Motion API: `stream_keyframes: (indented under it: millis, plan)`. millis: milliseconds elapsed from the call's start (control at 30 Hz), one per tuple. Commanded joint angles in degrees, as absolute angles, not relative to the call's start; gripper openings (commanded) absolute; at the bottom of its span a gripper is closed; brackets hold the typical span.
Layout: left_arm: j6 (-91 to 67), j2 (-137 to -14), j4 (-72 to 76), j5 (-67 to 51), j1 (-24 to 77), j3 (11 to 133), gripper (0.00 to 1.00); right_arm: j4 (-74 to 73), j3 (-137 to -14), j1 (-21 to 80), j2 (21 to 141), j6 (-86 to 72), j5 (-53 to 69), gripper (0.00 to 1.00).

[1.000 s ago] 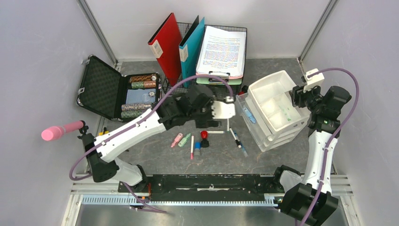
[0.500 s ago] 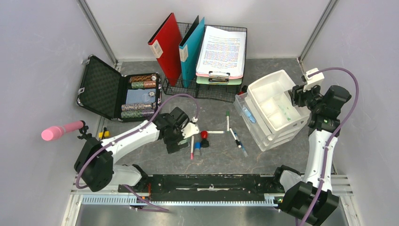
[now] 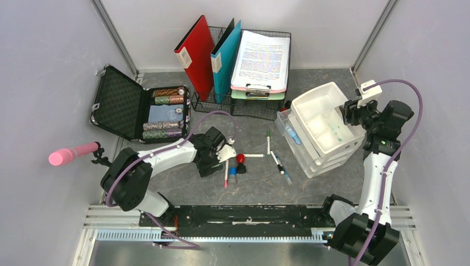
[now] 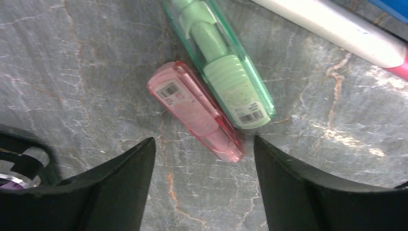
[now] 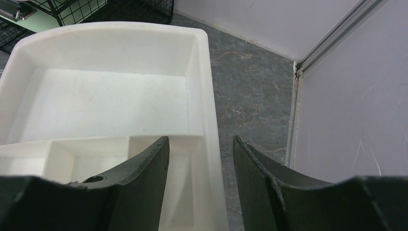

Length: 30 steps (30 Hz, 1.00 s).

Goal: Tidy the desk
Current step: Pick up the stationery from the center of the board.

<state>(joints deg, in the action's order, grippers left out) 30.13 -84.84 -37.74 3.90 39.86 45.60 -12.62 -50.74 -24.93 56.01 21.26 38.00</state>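
Now left gripper (image 4: 203, 139) spread, low over desk (image 4: 86, 72); pink highlighter (image 4: 195, 110) between fingers, untouched, green highlighter (image 4: 226, 77) just beyond, touching it. Desk grey, stone-veined, directly below. Right gripper (image 5: 201, 137) spread astride white tray (image 5: 106, 96) rim, gaps both sides; pale wall (image 5: 346, 96) to its right.

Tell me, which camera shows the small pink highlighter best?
Left wrist: the pink highlighter lies close-up, barcode visible. From the top, the left arm covers it; the right wrist view misses it entirely.
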Motion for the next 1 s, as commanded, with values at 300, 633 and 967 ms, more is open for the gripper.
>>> stream_keyframes:
  millis: [300, 633, 967]
  plan:
    - [35.4, -90.1, -32.5, 5.1, 36.6, 47.1, 0.55, -19.6, -47.2, -24.4, 58.7, 22.9, 39.4, 0.58]
    - [36.3, -95.8, -34.6, 2.0, 34.4, 53.3, 0.29, -19.8, -47.2, -24.4, 58.5, 22.9, 39.4, 0.58]
    - [35.1, -92.9, -46.0, -3.5, 34.5, 69.1, 0.03, -20.2, -47.3, -24.3, 58.4, 23.2, 39.7, 0.58]
